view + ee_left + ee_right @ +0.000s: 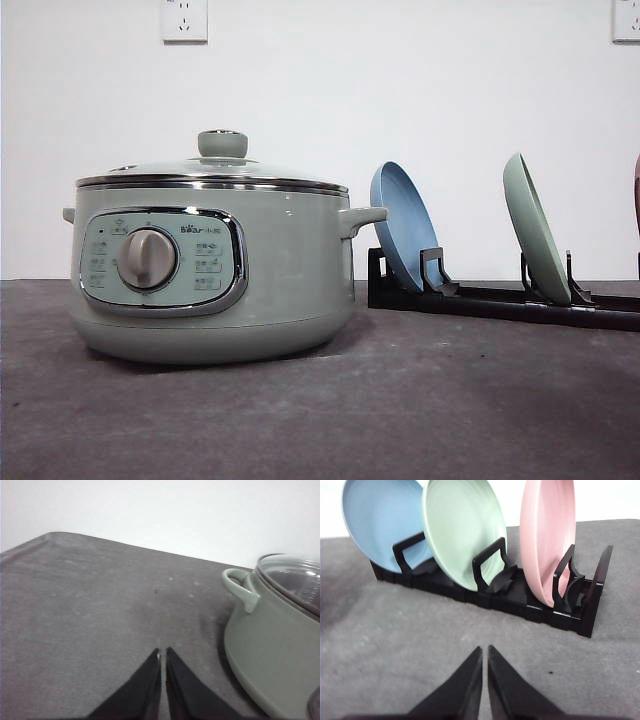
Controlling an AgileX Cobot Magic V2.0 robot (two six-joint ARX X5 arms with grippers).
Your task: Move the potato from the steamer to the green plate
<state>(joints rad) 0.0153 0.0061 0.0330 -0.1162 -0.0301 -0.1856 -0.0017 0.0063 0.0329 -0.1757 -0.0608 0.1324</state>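
Front view: steamer (210,265) upright on the grey table (400,410), pale sage green, dial (147,259) and chrome-framed panel facing the camera, glass lid (215,170) on with its green knob up; potato unseen. To its right, blue plate (405,225) and green plate (537,228) on edge in a black rack (500,300) — both tilted, long axis near vertical. Left wrist view: left gripper (162,655) closed to a thin slit, empty, over bare table beside the steamer's side handle (240,587). Right wrist view: right gripper (484,651) likewise pinched together, empty, near the rack — green plate between blue plate and pink plate (547,535), hollow face toward the camera.
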